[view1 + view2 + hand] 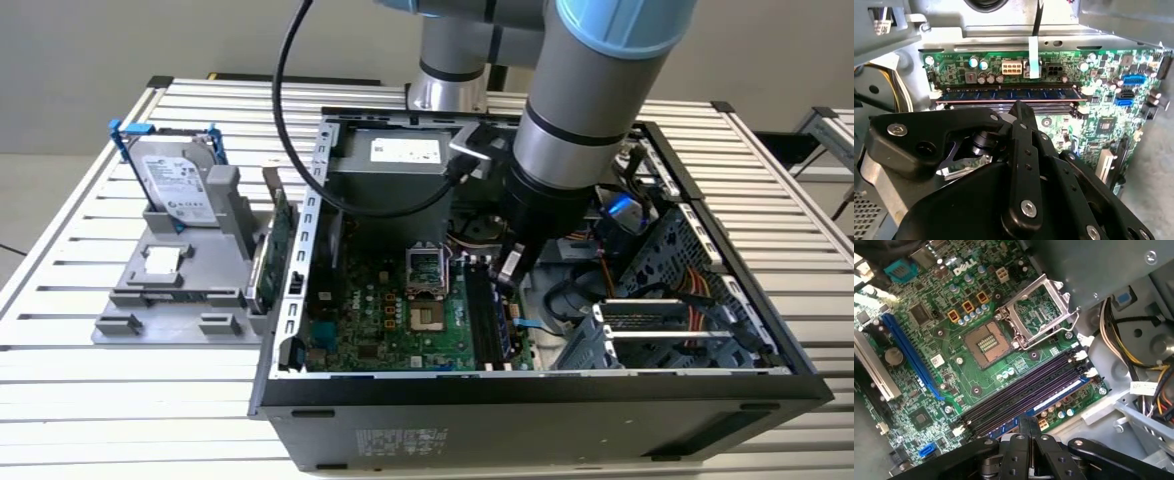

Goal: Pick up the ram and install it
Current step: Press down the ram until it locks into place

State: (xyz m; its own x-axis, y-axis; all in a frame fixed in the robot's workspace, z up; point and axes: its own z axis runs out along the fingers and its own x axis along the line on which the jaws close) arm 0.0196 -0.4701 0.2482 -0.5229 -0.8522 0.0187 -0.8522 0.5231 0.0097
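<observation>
– Fingers first: spread or together?

– Pressed together. In both wrist views the gripper (1019, 106) (1027, 421) ends in one narrow black tip with nothing pinched in it.

– Where is the ram?

– The ram (1004, 93) (1056, 397) stands on edge in one of the long memory slots (1019, 390) on the motherboard (380, 320), level along its whole length. The other slots beside it are bare.

– How close is the tip to it?

– Right at the stick's upper edge, about halfway along. I cannot tell whether it touches.

– Place that in the exterior view.

– The arm (587, 110) comes down from twelve o'clock into the open computer case (534, 400). The gripper (507, 280) hangs near the middle of the case, over the slots. The processor socket (422, 268) lies just beside it at nine o'clock, its frame open.

– Anything outside the case?

– From the case, toward ten o'clock, a hard drive (174, 175) in a blue frame leans upright in a grey stand (174, 295) on the slatted table (134, 400). It is well apart from the gripper.

– Cables?

– A black one (300, 130) loops from twelve o'clock down to the wrist. Coloured wires (627, 275) lie inside the case at three o'clock from the gripper.
</observation>
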